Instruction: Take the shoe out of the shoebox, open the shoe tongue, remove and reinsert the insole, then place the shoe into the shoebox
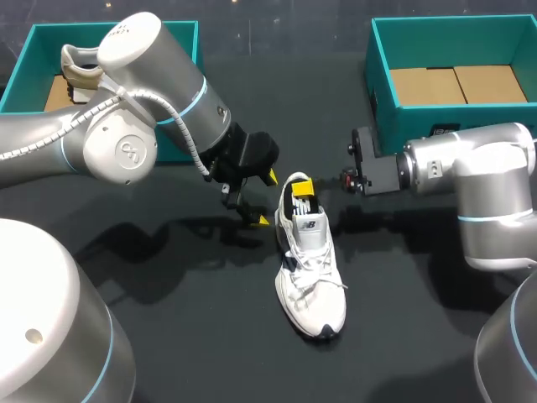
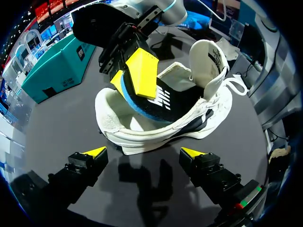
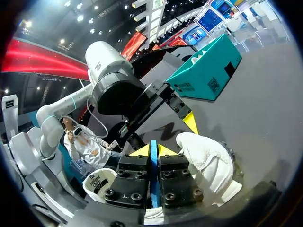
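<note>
A white sneaker [image 1: 312,277] lies on the black table, toe towards me, its tongue [image 2: 208,54] folded forward. My right gripper [image 1: 302,186] stands over the heel opening, shut on the edge of the black, blue-rimmed insole [image 2: 158,101], which sits partly inside the shoe. In the right wrist view the blue rim [image 3: 153,158] is clamped between my fingers, with the white heel [image 3: 208,161] beside them. My left gripper [image 1: 258,200] hangs open just left of the heel, apart from the shoe [image 2: 165,127], nothing between its fingers.
A teal shoebox [image 1: 180,38] at the back left holds another shoe [image 1: 77,69]. A second teal shoebox [image 1: 382,80] at the back right shows only its cardboard floor. My left arm's elbow [image 1: 126,126] bulks over the table's left side.
</note>
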Controlling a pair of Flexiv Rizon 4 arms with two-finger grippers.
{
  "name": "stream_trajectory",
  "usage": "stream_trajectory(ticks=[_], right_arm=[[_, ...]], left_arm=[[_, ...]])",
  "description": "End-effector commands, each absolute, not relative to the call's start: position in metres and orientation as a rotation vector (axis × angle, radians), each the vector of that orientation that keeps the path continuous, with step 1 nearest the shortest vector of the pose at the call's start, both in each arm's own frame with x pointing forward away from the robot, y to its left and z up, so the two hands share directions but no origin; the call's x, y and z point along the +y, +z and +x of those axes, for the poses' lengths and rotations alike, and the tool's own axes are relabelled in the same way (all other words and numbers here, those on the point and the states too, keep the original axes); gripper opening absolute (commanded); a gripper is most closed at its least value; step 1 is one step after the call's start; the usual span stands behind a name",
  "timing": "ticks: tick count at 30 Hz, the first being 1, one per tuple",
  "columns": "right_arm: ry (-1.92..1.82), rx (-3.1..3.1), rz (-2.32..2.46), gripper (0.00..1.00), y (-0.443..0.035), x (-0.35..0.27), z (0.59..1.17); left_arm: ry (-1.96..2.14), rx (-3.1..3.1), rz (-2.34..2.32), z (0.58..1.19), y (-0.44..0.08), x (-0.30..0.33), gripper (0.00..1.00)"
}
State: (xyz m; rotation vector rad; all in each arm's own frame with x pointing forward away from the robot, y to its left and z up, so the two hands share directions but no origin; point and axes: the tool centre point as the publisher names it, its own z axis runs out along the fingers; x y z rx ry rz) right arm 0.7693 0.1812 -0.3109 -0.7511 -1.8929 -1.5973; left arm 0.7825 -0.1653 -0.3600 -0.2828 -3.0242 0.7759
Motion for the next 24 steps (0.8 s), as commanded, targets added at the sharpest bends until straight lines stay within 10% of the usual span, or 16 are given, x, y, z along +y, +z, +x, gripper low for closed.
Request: stream_trajectory(ticks=[1,11,16,24], right_arm=[[-1.588,-1.864,-0.775,0.0,-0.327,0.181,0.76],[-1.548,-1.862,-0.858,0.0,-0.336,0.181,0.742],[-1.577,-1.905,-0.823,0.34,-0.322,0.182,0.748],[-1.573,-1.981,-0.795,0.34,-0.306,0.183,0.756]], left_arm=[[0.771,-3.026,-0.283,0.783,-0.36,-0.166,1.0],[0.771,-3.026,-0.283,0.783,-0.36,-0.166,1.0],[0.771,-3.026,-0.283,0.783,-0.36,-0.166,1.0],[0.771,-3.026,-0.283,0.783,-0.36,-0.166,1.0]])
